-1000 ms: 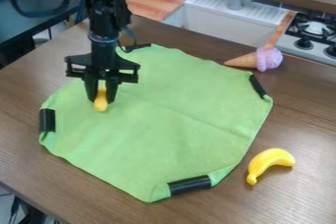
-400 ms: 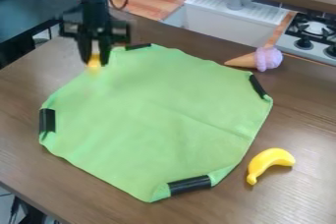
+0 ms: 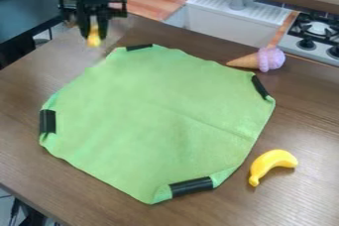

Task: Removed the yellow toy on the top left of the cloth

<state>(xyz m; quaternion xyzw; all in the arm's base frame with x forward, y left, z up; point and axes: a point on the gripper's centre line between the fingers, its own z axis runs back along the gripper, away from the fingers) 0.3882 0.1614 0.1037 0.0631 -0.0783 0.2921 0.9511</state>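
Spotter: How would you finish this step?

Operator: I'd pick a spot on the brown wooden desk [image 3: 53,79], on the left, lower the black fingers [image 3: 83,26] gently, let the small yellow toy [image 3: 94,39] touch wood, then open them slowly, well clear of the green fabric cloth [image 3: 159,111] to the right. Dropped from up there, it could roll back.

Spotter: And where is the toy relative to the fingers?

Operator: Between them, gripped, its lower end poking out below the tips. I see it raised beyond the cloth's top left, apart from the fabric
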